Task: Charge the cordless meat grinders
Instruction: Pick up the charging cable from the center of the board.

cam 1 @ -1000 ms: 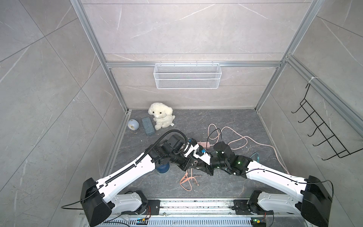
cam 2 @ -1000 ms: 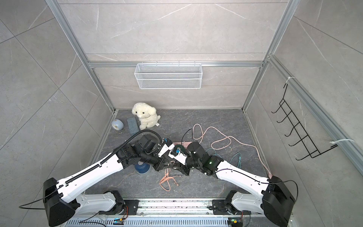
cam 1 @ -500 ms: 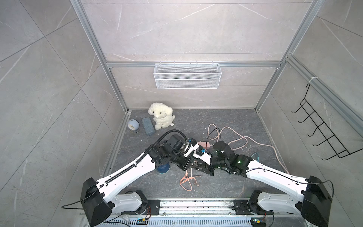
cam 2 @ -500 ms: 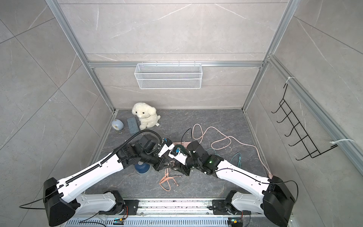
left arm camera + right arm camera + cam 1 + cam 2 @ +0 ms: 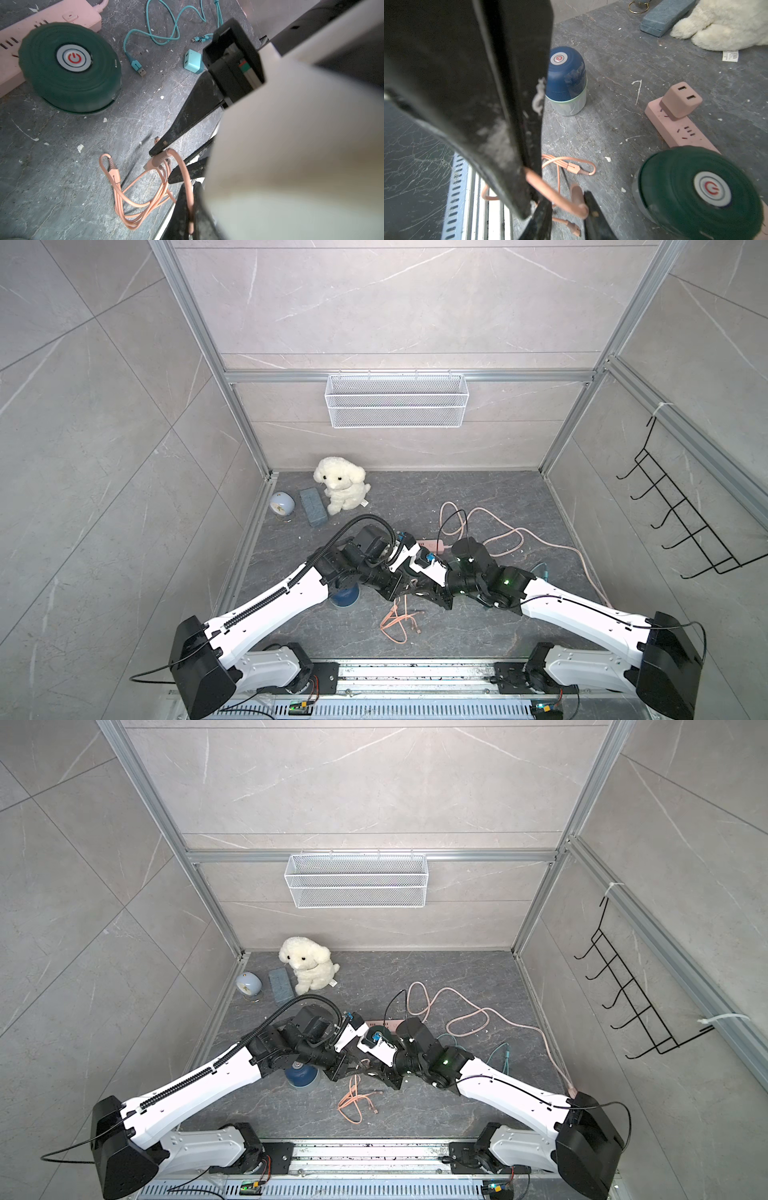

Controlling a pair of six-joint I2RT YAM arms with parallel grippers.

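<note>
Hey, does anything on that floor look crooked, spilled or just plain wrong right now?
The pink charger cube sits upright and flush in the pink power strip, so it looks fully plugged in. Small white flecks are scattered over the floor.

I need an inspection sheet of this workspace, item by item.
Surface: dark stone-look floor, white specks.
Job's things: navy grinder upright; green grinder beside pink power strip; no cable seen in either.
Clutter: plush dog, blue-grey case, pale blue ball.
Grippers: left gripper shut on orange cable; right gripper jaws apart around it.
Cables: teal cable loose near teal plug cube; pink plug cube in the strip.
Surroundings: wire basket and hook rack on walls.
</note>
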